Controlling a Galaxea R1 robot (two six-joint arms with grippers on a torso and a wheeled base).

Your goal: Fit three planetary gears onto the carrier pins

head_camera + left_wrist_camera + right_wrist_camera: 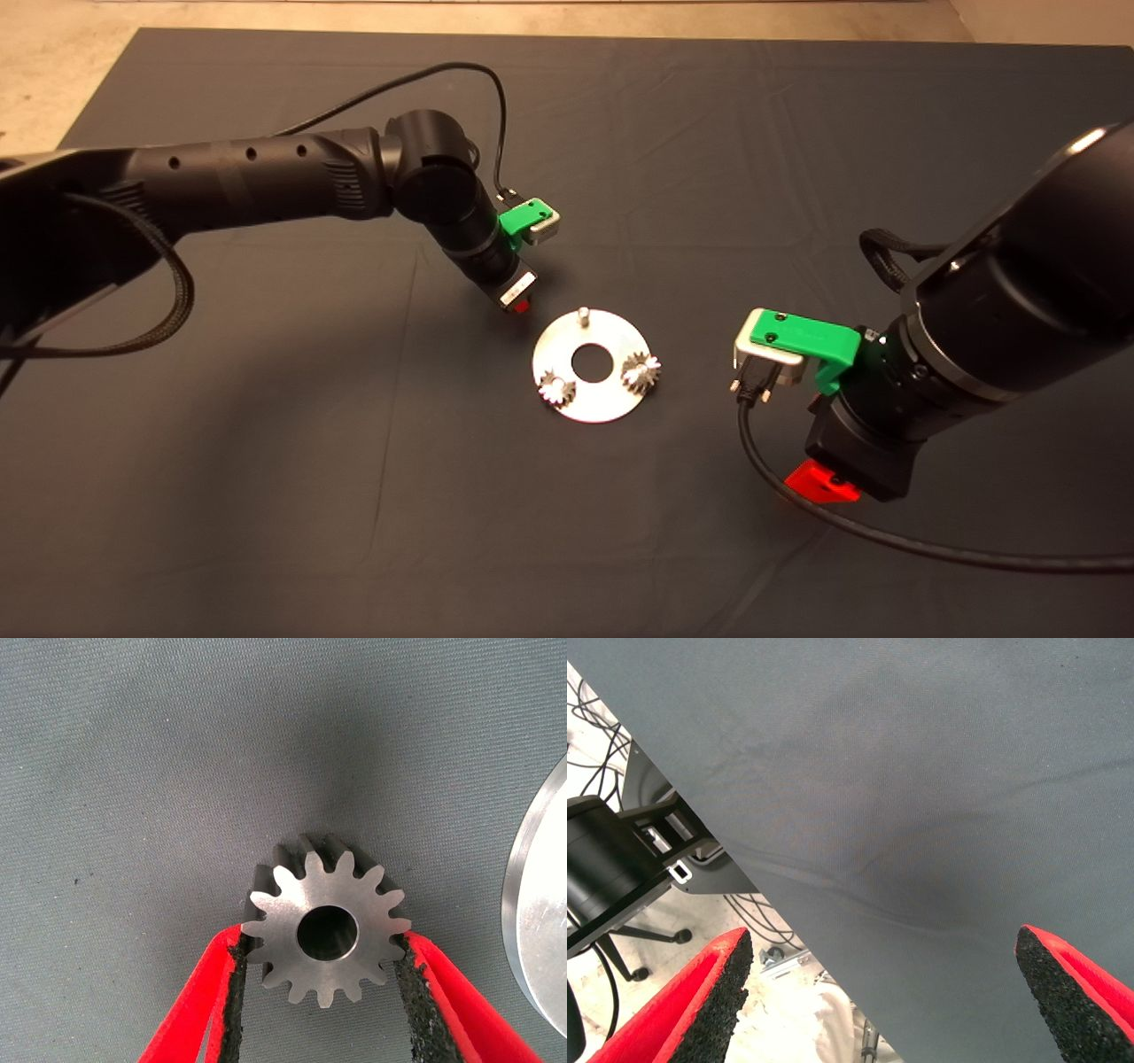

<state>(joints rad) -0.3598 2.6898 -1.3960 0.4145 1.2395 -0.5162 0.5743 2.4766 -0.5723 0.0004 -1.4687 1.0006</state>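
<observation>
The shiny carrier disc (592, 394) lies mid-mat. Two planetary gears sit on its pins, one at the front left (556, 389) and one at the right (640, 372). The far pin (583, 315) stands bare. My left gripper (521, 304) hovers just left of the disc's far edge. In the left wrist view my left gripper (325, 950) is shut on the third gear (327, 932), which stands on the mat beside the disc's rim (536, 921). My right gripper (819, 483) is open and empty over the mat, right of the disc; it shows wide open in its wrist view (886, 1001).
The dark mat (266, 461) covers the table. The right arm's black cable (886, 532) trails across the mat at the lower right. Past the mat's edge the right wrist view shows a chair base (647, 939) and cables on the floor.
</observation>
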